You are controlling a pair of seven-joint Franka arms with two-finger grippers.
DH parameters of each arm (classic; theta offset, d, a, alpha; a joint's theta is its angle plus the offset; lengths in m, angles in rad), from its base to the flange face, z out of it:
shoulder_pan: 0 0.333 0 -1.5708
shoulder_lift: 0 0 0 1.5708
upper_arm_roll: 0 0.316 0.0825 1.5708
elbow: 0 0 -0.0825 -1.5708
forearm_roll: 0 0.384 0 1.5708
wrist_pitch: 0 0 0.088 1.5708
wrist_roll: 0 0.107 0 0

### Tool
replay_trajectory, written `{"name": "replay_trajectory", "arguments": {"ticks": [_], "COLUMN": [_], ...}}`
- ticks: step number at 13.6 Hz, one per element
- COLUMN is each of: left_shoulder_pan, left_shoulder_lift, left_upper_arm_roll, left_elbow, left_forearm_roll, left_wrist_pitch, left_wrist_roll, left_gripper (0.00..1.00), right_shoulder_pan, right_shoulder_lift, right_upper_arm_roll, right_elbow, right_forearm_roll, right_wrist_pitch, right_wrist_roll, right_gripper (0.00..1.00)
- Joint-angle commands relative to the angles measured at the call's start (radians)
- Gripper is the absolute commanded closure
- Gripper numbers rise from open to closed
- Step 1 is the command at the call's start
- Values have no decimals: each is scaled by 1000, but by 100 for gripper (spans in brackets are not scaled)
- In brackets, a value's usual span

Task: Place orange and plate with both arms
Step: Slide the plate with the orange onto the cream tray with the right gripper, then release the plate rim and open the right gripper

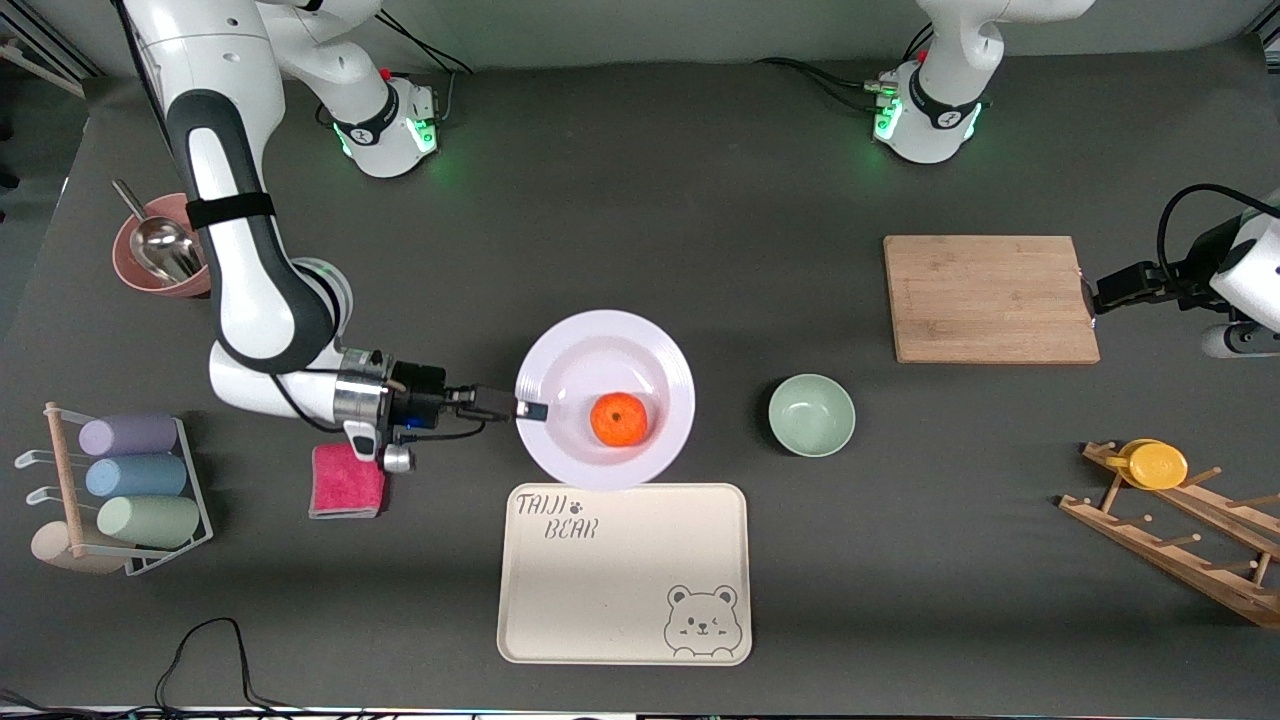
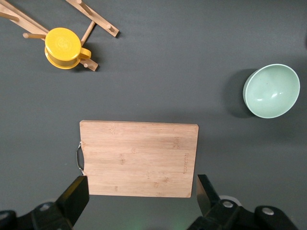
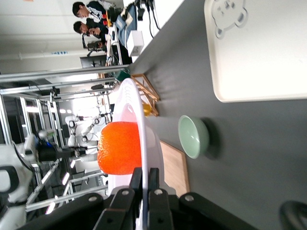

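The pale lavender-white plate (image 1: 600, 330) is mid-table with the orange (image 1: 619, 419) lying in its sunken centre. My right gripper (image 1: 530, 410) reaches in from the right arm's end and is shut on the plate's rim. In the right wrist view the plate (image 3: 142, 129) shows edge-on between the pinched fingers of the right gripper (image 3: 144, 175), with the orange (image 3: 120, 147) just past them. The plate's near edge overlaps the bear tray's edge. My left gripper (image 1: 1097, 298) hangs open by the handle end of the cutting board (image 2: 139, 158). The left gripper (image 2: 142, 191) holds nothing.
A cream bear tray (image 1: 625, 575) lies nearer the camera than the plate. A mint-green bowl (image 1: 811, 414) stands beside the plate toward the left arm's end. Also here: a wooden rack with a yellow cup (image 1: 1160, 465), a pink cloth (image 1: 347, 481), a cup rack (image 1: 120, 490), a pink bowl with scoop (image 1: 155, 255).
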Motion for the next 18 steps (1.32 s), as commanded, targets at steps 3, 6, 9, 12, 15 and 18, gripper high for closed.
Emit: {"name": "replay_trajectory", "arguments": {"ticks": [3, 6, 9, 12, 15, 18], "left_shoulder_pan": [-5, -10, -10, -10, -11, -11], "left_shoulder_lift": [-30, -33, -33, -32, -30, -30], "left_upper_arm_roll": [6, 6, 6, 6, 6, 4], "left_elbow": [-31, -32, -43, -43, -46, -58], "left_forearm_roll": [5, 5, 5, 5, 5, 5], "left_wrist_pitch": [15, 4, 18, 21, 32, 46], "left_wrist_roll": [8, 3, 2, 3, 2, 0], "left_gripper": [0, 0, 0, 0, 0, 0], "right_shoulder_pan": [-43, -95, -117, -117, -117, -117], "right_shoulder_lift": [321, 528, 663, 758, 783, 802], "right_upper_arm_roll": [1, 4, 10, 19, 41, 42], "right_elbow": [451, 688, 812, 891, 889, 891], "right_forearm_roll": [-33, -30, -28, -28, -28, -28], "right_wrist_pitch": [-12, -7, 45, 119, 156, 168], "right_wrist_roll": [138, 141, 129, 106, 37, -3], "right_gripper": [100, 100, 100, 100, 100, 100]}}
